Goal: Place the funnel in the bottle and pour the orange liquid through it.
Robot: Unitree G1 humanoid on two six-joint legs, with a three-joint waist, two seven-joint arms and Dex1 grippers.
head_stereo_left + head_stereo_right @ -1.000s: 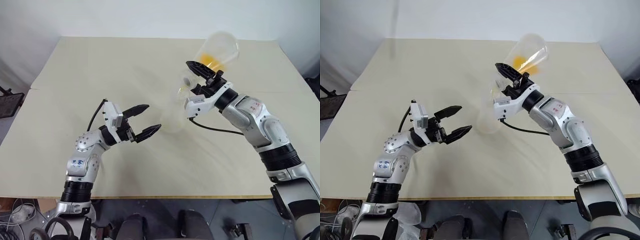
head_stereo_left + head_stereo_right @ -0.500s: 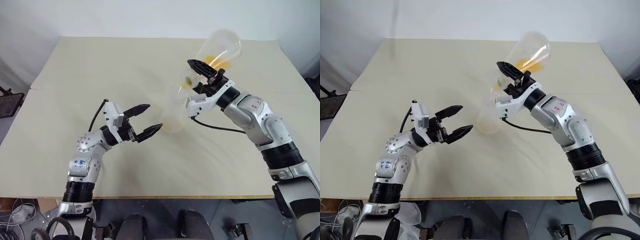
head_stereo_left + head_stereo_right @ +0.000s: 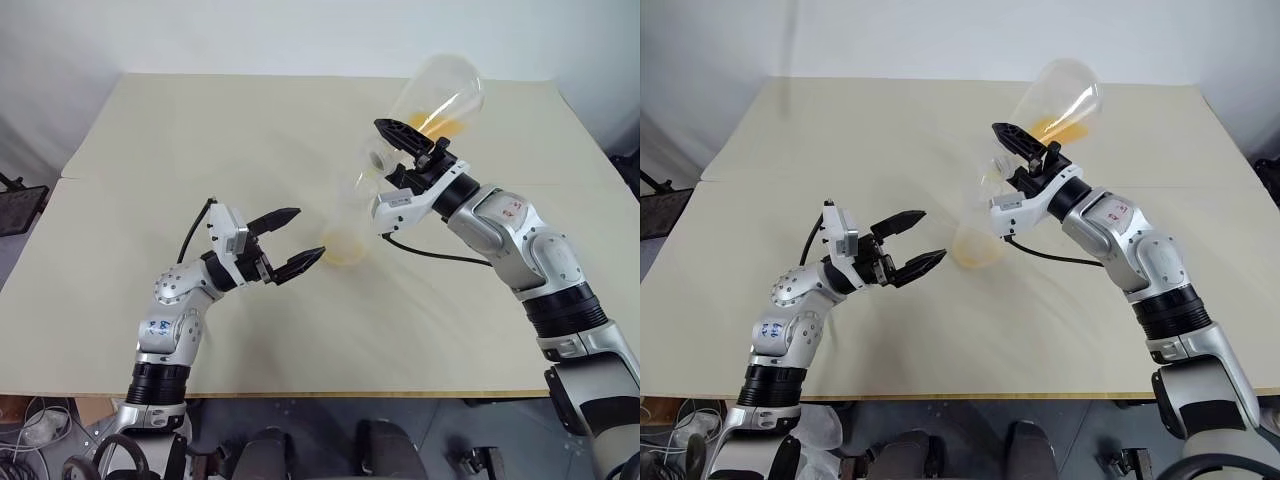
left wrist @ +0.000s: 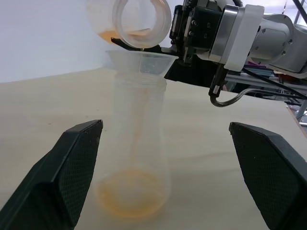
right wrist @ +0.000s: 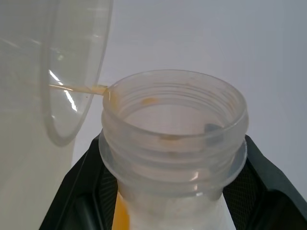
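While the right gripper (image 3: 392,150) clamps a tilted clear container (image 3: 432,95), orange liquid (image 4: 130,191) pools in the bottle (image 4: 136,143) under the funnel (image 4: 142,63); the left gripper (image 3: 288,241) gapes beside it, empty.

Bright, even light; soft shadows

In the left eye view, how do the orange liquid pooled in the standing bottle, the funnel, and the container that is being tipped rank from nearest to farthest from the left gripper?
1. The orange liquid, pooled in the base of the bottle, just beside the left gripper.
2. The funnel, seated in the bottle's neck, higher up.
3. The tipped container, held by the right gripper above the funnel, farthest.
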